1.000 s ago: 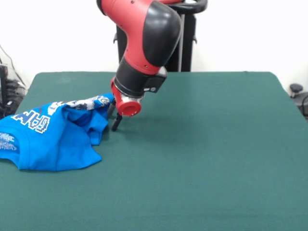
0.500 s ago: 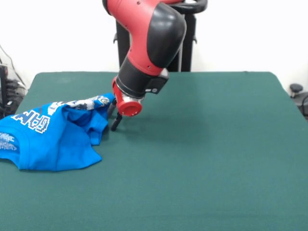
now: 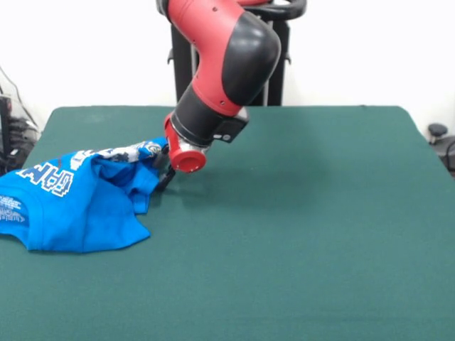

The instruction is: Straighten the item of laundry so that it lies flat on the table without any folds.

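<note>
The item of laundry [image 3: 75,202], a bright blue T-shirt with white lettering, lies crumpled at the left side of the table [image 3: 298,213]. Its body is folded over itself and one end hangs past the left edge. The red and black arm comes down from the top. My gripper [image 3: 166,176] sits low at the shirt's raised right-hand edge and touches or nearly touches the cloth. The red wrist flange hides part of the gripper.
Dark green cloth covers the table, which stretches wide to the right and towards the front of the shirt. Cables and dark equipment [image 3: 11,135] stand beyond the left edge. A dark object [image 3: 441,138] stands off the right edge.
My gripper has shifted slightly left, closing the small gap to the shirt's right edge. The arm's upper link has swung a little to the right. The shirt has not moved.
</note>
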### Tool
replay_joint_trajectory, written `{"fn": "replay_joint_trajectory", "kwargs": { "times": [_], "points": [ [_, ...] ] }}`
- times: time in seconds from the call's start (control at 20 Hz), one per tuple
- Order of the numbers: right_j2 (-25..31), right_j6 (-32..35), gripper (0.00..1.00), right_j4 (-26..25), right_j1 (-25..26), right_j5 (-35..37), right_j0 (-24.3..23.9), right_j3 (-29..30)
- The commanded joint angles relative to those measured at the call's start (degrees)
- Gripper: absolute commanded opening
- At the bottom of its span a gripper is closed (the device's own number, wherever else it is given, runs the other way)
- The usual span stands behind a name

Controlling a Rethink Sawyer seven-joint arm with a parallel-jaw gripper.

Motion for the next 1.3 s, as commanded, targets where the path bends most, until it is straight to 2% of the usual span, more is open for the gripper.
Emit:
{"fn": "replay_joint_trajectory", "kwargs": {
  "times": [0.05,0.2,0.6,0.9,1.0,1.05,1.3],
  "points": [
    [1.5,16.2,1.00,5.7,4.5,-0.3,1.3,-0.7],
    [2.2,14.2,1.00,4.5,2.4,0.3,0.4,0.2],
    [0.9,15.1,1.00,6.6,4.4,-0.8,2.0,-0.7],
    [-6.6,17.6,1.00,12.3,12.2,1.3,7.5,-3.0],
    [-8.4,16.0,1.00,12.2,13.6,1.3,8.2,-3.4],
    [-8.4,14.6,0.00,12.3,13.6,0.5,8.2,-3.3],
    [-5.4,14.4,0.00,12.3,11.3,-2.2,6.8,-2.2]
  ]
}}
